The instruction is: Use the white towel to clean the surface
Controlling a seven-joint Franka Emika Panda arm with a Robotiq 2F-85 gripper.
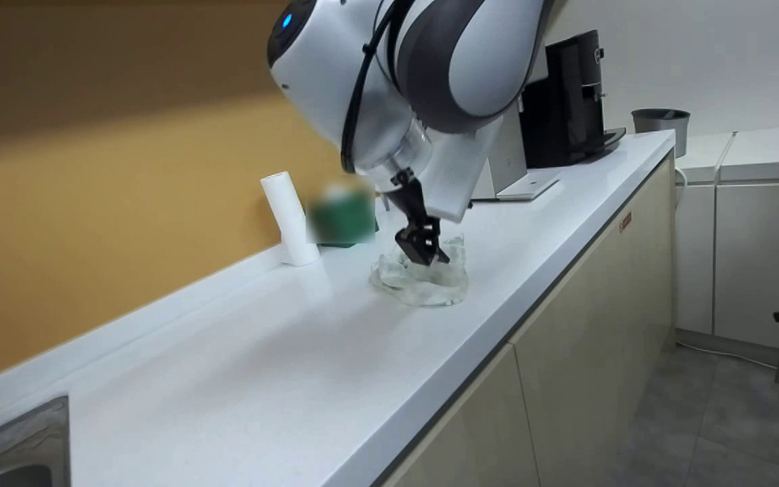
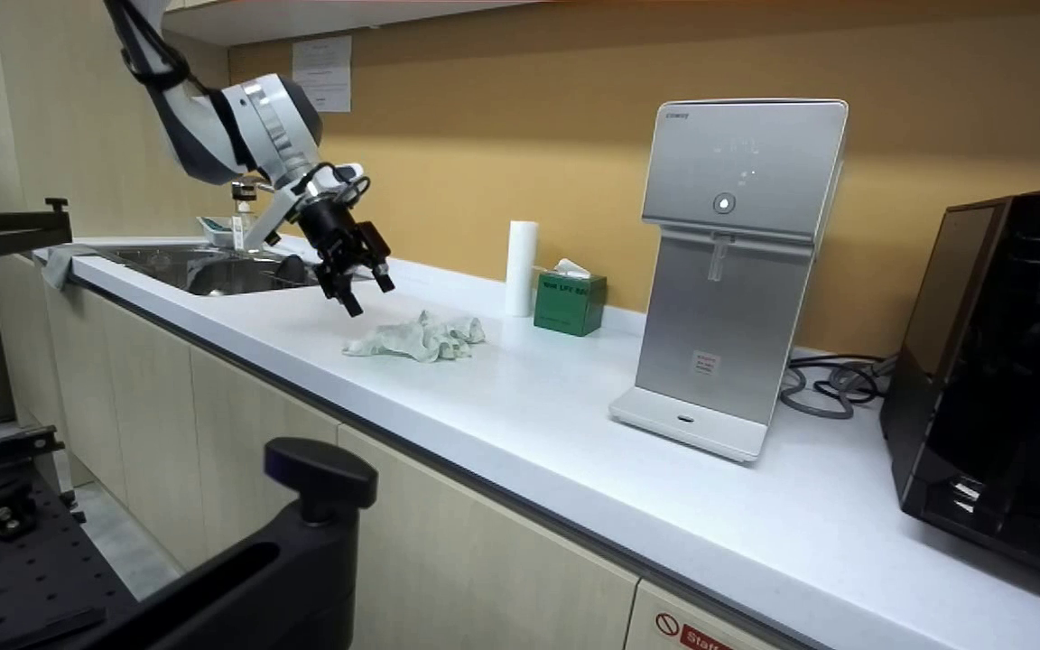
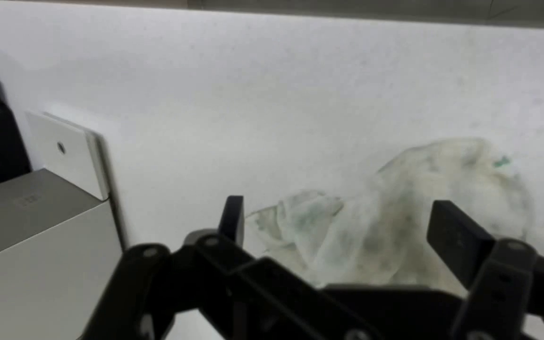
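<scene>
The white towel (image 1: 430,289) is a thin, crumpled, translucent cloth with faint green and grey marks. It lies bunched on the white countertop (image 1: 281,365). The towel also shows in an exterior view (image 2: 425,338) and in the wrist view (image 3: 361,241). My gripper (image 1: 433,260) points down over the towel, and in an exterior view (image 2: 370,299) its fingertips are above the cloth, apart from it. In the wrist view the gripper (image 3: 338,203) is wide open, with nothing between its fingers and the towel below. The gripper's body hides the towel's near part there.
A paper towel roll (image 2: 521,269) and a green tissue box (image 2: 569,303) stand by the wall. A silver water dispenser (image 2: 728,298) stands farther along the counter, beside a black machine (image 2: 1016,388). A sink (image 2: 179,269) is at the opposite end. The counter's front edge (image 1: 470,358) is nearby.
</scene>
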